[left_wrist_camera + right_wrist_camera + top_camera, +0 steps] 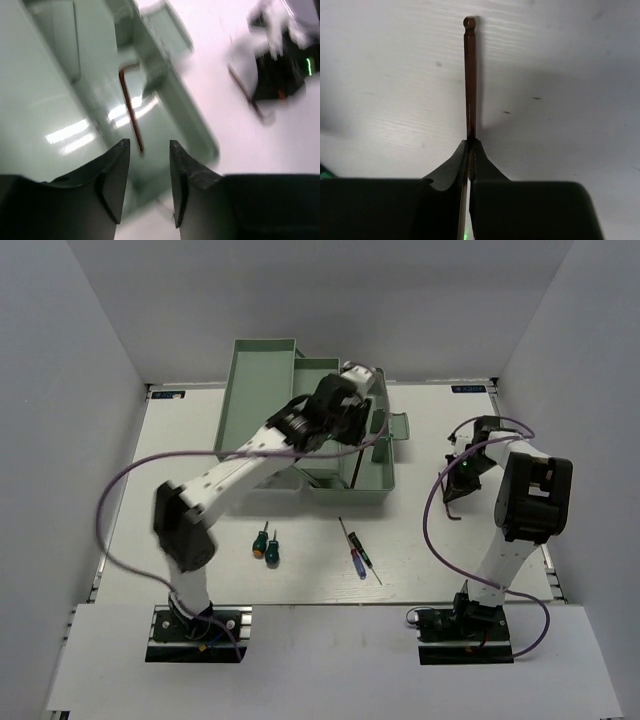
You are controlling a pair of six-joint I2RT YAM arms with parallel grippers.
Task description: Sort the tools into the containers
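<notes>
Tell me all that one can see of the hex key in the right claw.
The hex key is a thin, straight, dark brown rod that looks like metal, ending in a small ball tip. The right claw is shut on it and hides most of the rest. It points away from the claw, over the white table; whether it touches the table is unclear.

1. Left wrist view: blurred throughout. Toolbox [50,100] edges smeared, the hex key [131,107] in it soft-edged, right arm [280,55] a dark-and-white smudge.
2. Right wrist view: second hex key [470,75], lower end hidden between the closed fingers of the right gripper [470,142]; its bend not visible.
3. Top view: left arm [240,475] covers the toolbox's middle; contents there unseen.
4. Top view: blue screwdriver [358,562], tip too small to make out.
</notes>
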